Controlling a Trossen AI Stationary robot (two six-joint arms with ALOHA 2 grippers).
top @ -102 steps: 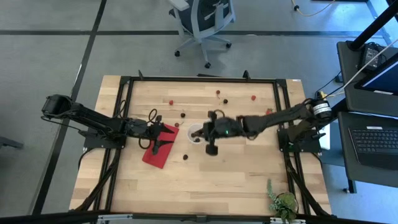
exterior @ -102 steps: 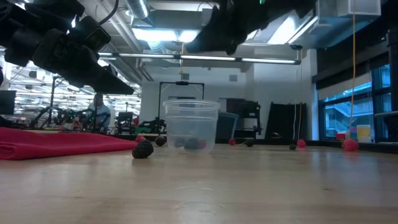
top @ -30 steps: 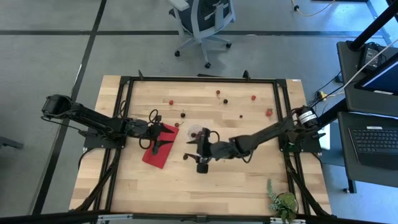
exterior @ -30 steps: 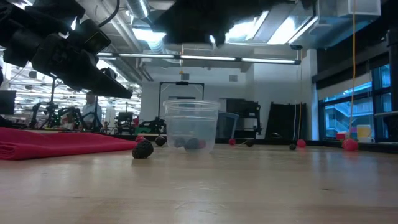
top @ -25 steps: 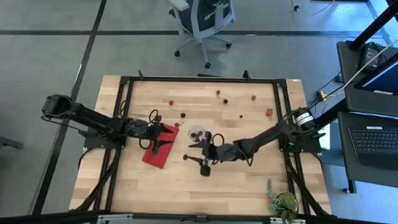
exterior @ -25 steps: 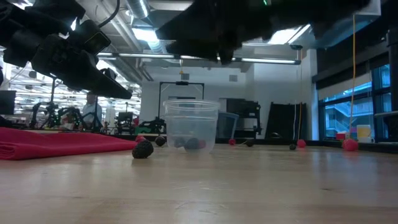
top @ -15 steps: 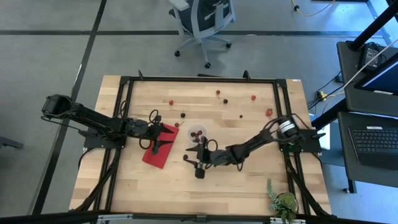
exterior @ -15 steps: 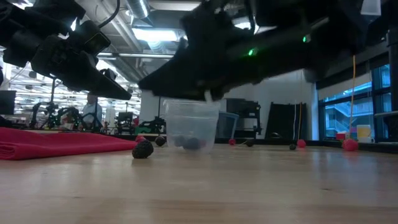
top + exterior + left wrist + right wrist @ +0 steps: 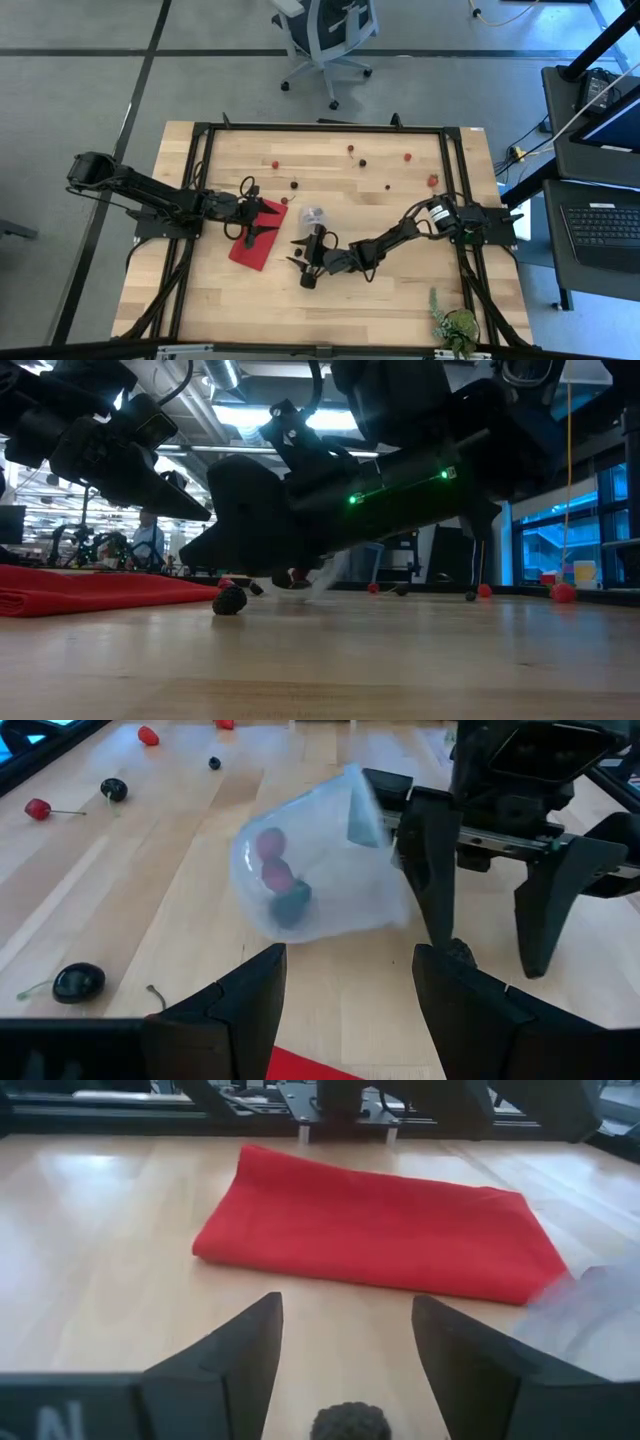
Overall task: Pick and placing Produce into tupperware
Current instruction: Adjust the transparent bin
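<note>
Swinging down low beside the tupperware [image 9: 318,870], the right gripper [image 9: 306,266] has tipped the cup off upright since a second ago; it now leans over with red berries [image 9: 271,858] and a dark fruit inside. Around the cup, the pale wooden table [image 9: 400,300] carries scattered cherries [image 9: 78,982], a red cloth [image 9: 385,1235] toward the left arm, and a green plant [image 9: 452,325] at the near right corner; beyond it lie grey floor and an office chair [image 9: 325,35]. One dark berry [image 9: 348,1423] sits between the right gripper's spread fingers [image 9: 225,1370], just beside the cup. The left gripper [image 9: 258,222] hangs over the cloth, fingers [image 9: 240,1000] apart, holding nothing.
</note>
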